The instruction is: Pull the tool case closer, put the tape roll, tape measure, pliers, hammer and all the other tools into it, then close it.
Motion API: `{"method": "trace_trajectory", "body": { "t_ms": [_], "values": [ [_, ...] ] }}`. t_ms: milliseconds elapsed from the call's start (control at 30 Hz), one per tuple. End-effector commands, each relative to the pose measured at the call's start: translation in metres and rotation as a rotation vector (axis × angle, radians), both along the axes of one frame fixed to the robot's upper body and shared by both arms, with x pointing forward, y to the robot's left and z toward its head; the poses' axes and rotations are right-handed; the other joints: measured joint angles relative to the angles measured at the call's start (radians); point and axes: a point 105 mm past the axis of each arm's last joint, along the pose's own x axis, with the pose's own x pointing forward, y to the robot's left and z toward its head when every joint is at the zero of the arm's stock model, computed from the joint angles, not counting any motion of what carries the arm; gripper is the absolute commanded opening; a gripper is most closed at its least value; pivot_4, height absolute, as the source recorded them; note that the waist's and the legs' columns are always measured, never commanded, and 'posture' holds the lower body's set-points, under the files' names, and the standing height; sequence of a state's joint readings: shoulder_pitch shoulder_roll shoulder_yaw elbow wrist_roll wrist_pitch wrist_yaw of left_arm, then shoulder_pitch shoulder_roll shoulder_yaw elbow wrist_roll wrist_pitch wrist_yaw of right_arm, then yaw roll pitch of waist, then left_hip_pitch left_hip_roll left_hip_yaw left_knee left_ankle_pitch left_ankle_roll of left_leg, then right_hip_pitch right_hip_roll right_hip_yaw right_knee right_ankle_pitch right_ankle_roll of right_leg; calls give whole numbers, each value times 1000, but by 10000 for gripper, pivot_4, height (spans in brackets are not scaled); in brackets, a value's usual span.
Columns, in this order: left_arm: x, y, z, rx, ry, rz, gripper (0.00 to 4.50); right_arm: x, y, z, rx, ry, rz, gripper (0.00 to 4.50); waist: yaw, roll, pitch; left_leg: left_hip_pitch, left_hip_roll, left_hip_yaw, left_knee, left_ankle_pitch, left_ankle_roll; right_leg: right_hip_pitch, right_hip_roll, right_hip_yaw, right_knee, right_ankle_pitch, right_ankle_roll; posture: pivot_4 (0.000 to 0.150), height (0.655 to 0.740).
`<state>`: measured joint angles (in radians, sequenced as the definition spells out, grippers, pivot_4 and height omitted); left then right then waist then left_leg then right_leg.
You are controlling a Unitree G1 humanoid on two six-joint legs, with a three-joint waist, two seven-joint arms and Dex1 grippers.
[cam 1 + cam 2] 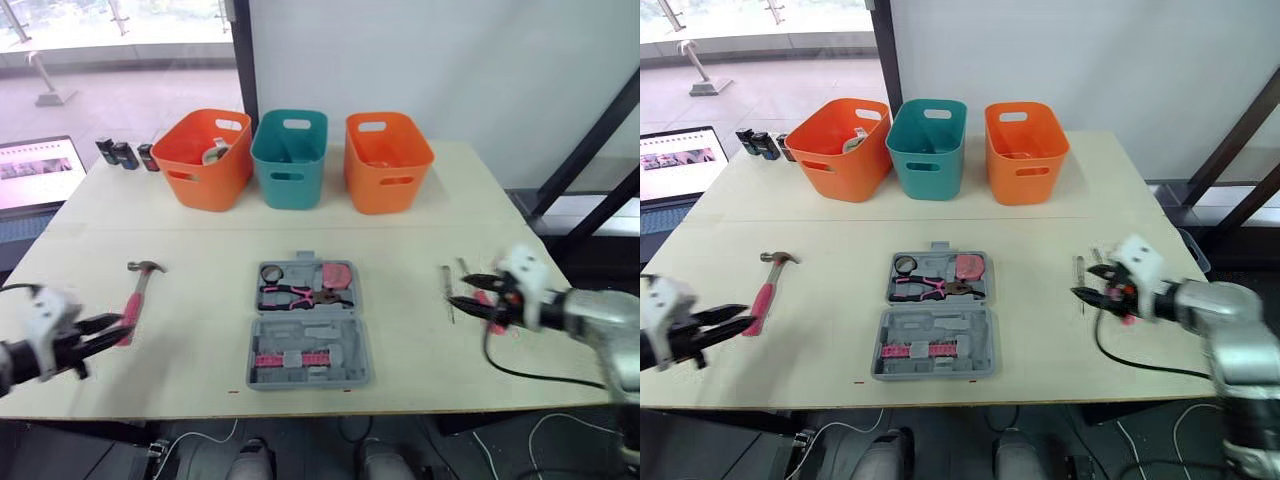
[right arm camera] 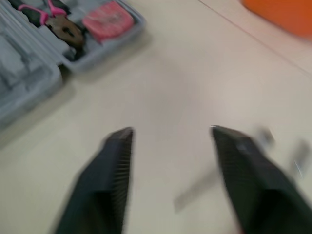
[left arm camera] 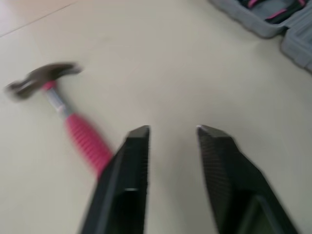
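Hammer off the left gripper's tips, both grippers empty.

The hammer [image 3: 80,139] lay on the table [image 1: 200,230], its long axis running away from the left gripper [image 3: 173,130] at a slant. The steel head was at the far end and the pink grip end sat just beside one fingertip; contact could not be judged. The left arm was held low, fingers slanting down, parted by a moderate gap with nothing between them. The right gripper [image 1: 1085,280] was also low, aimed inward at the open tool case [image 1: 308,325], with its fingers spread wider and empty. The case lay flat between the two grippers. Its far half held the pliers [image 1: 290,295], tape measure [image 1: 337,272] and tape roll [image 1: 270,272]. Thin metal pieces [image 1: 447,290] lay just beside the right fingertips, too blurred to identify.
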<state>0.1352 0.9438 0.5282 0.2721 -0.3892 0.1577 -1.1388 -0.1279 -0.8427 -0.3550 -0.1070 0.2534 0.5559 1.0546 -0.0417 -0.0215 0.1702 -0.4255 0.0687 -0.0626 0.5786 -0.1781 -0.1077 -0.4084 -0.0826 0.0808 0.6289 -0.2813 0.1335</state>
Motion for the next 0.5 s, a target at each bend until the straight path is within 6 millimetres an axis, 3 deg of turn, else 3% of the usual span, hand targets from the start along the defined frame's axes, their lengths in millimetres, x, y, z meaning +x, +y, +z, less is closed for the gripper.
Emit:
{"method": "trace_trajectory", "body": {
  "t_ms": [33, 100, 267, 500],
  "values": [
    [-18, 34, 18, 1, -61, 123, 33748, -16, -29, 20, -20, -54, -53, 44994, -2, 0, 0, 1, 0, 0, 0, 0, 0, 0, 0, 0, 0, 0, -1, 1500, 7400],
    [-28, 53, 13, 20, -53, 199, 44229, -25, -44, 12, -58, -20, -98, 45000, -4, 0, 0, 2, 0, 0, 1, 0, 0, -1, 0, 0, 0, 1, -2, 1500, 7400],
    [-46, 76, -5, 29, -28, 312, 44711, -36, -55, -8, -82, 24, -161, 45000, -11, -2, 1, 6, 0, 5, 1, -2, -4, -3, -5, 0, -2, 2, -4, 1500, 7400],
    [-48, 71, -17, 16, -23, 303, 44711, -34, -56, -3, -50, -29, -208, 45000, -10, -3, 1, 5, -1, 6, 0, -2, -4, -2, -6, -1, -6, 3, -6, 1500, 7400]
  ]
}}
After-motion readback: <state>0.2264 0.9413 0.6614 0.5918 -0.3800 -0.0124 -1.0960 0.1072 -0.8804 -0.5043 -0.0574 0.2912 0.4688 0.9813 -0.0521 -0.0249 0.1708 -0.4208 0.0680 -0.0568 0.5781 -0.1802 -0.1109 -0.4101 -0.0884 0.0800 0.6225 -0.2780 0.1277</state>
